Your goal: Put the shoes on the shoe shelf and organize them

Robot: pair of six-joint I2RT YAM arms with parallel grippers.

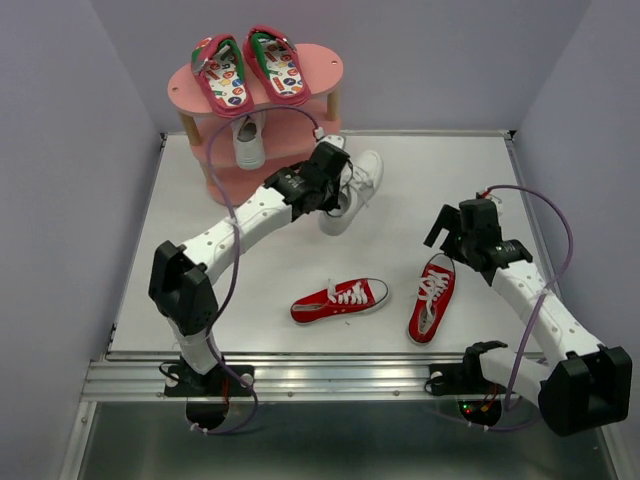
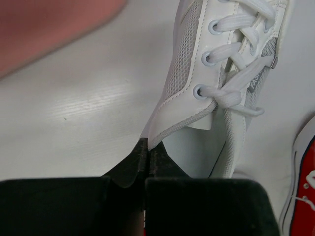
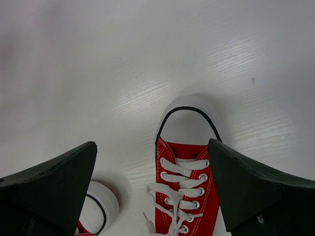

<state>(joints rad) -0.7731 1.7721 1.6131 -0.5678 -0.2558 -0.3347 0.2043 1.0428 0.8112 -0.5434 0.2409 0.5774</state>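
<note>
The white table [image 1: 470, 170] fills the floor of the booth, and at its 11 o'clock corner stands the pink shoe shelf [image 1: 325, 68]. The left arm [image 1: 245, 220] stretches from the near edge toward 1 o'clock and ends just beside the shelf's 4 o'clock side. The right arm [image 1: 535, 300] bends in from the 5 o'clock corner toward the middle. On the shelf's top board the two red flip-flops [image 1: 225, 78] lie side by side, insoles up, and one white sneaker [image 1: 248, 142] sits on the middle tier. The other white sneaker [image 1: 362, 178] is tilted in the left gripper [image 2: 148, 153], whose fingers are pinched tight on the rim of its heel opening; I cannot tell whether its sole touches the table. Toward 6 o'clock from the table's middle, the first red sneaker [image 1: 340, 300] lies with its toe toward 3 o'clock. The second red sneaker [image 1: 432, 298] sits apart at its 3 o'clock side, toe toward 12. Over that toe hovers the right gripper [image 3: 151, 147], fingers spread wide, one to each side, holding nothing.
</note>
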